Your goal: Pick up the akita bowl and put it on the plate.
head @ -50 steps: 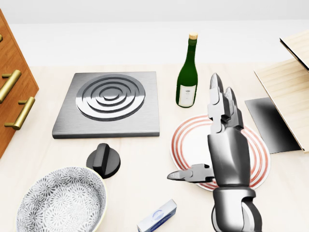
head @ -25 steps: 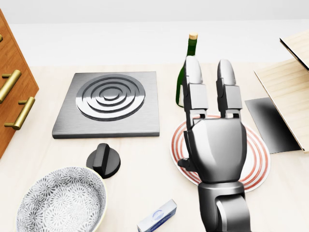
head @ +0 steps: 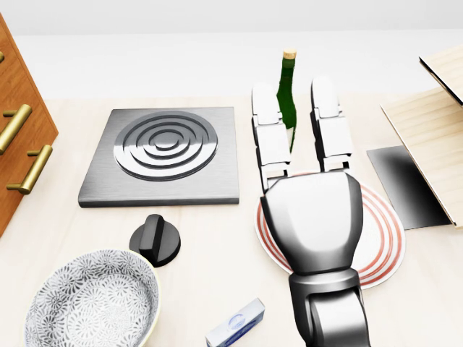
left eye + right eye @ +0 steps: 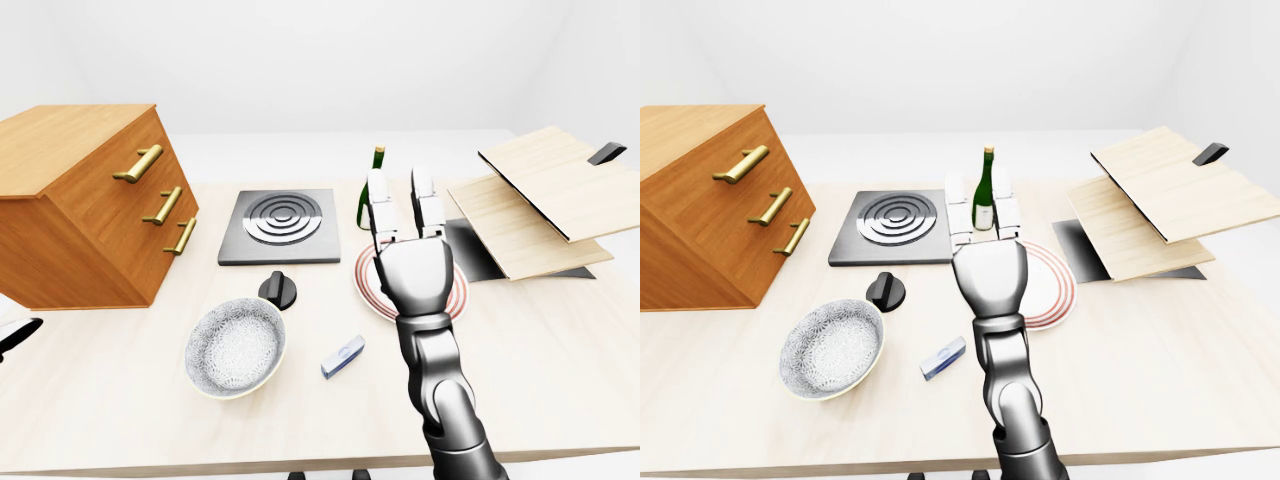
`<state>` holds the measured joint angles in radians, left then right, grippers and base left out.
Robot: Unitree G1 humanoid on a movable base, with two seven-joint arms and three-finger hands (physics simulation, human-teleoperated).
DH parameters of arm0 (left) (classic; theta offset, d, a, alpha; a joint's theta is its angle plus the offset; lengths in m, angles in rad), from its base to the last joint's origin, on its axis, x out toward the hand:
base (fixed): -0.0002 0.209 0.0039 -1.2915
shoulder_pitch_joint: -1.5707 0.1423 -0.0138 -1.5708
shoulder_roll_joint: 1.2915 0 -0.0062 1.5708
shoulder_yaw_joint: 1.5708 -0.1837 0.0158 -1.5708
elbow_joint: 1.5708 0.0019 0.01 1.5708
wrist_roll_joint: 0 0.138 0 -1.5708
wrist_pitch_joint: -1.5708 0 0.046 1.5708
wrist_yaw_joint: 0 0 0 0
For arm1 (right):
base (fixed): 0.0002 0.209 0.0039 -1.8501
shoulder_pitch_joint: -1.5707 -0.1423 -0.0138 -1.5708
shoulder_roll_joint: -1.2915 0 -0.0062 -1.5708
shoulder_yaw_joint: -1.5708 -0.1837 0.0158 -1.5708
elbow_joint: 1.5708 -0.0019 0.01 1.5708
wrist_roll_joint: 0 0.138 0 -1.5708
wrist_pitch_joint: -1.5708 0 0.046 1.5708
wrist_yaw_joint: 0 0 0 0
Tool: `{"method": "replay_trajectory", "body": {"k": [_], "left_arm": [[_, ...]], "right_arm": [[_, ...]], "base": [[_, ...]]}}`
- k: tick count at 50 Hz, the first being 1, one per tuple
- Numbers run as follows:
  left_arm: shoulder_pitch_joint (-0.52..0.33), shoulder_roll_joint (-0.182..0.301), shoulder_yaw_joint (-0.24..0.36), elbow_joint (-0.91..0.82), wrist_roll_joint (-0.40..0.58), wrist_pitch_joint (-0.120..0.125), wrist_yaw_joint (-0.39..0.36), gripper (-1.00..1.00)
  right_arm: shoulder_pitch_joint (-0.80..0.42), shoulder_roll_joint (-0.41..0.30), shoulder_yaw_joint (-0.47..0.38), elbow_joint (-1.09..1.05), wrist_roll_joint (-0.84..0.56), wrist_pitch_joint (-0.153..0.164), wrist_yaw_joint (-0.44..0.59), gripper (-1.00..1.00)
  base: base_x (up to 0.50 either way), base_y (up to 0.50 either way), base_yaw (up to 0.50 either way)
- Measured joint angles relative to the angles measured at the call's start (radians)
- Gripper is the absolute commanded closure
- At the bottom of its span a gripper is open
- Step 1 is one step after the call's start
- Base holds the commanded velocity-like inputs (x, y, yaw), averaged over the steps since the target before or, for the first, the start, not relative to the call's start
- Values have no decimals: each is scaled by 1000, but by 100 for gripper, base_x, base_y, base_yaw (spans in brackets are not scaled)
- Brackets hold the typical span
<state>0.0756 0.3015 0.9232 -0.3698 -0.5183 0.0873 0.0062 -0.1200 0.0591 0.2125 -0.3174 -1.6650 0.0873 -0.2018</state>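
The akita bowl (image 3: 90, 300), white with a fine grey pattern, sits upright at the bottom left of the head view, untouched. The plate (image 3: 383, 238), white with red rings, lies right of centre. My right hand (image 3: 294, 123) is raised over the plate's left half with the back of its palm toward the camera. Its fingers (image 3: 269, 137) point straight up and apart, open and empty, and the thumb is hidden. The hand is well to the right of the bowl. A small dark and white shape (image 4: 15, 335) at the left edge of the left-eye view may be my left hand.
A green wine bottle (image 3: 287, 76) stands behind the raised fingers. A grey burner plate (image 3: 166, 152), a black knob (image 3: 155, 240) and a small blue-white box (image 3: 235, 324) lie near the bowl. A wooden drawer cabinet (image 4: 90, 200) stands left; wooden boards (image 4: 540, 200) lean right.
My right hand has turned from edge-on, thumb out to the left, to the back of its palm facing the camera. It has also shifted left and up. The bowl and plate have not moved.
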Motion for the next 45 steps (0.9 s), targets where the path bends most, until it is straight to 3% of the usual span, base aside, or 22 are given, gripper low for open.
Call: {"method": "replay_trajectory", "body": {"k": [30, 45], "left_arm": [[0, -1, -1, 1, 1, 0, 0, -100], [-2, 2, -3, 2, 2, 0, 3, -100]], "right_arm": [[1, 2, -1, -4, -36, 0, 7, -100], [64, -1, 46, -51, -37, 0, 42, -100]], "base": [[0, 0, 0], [0, 0, 0]]}}
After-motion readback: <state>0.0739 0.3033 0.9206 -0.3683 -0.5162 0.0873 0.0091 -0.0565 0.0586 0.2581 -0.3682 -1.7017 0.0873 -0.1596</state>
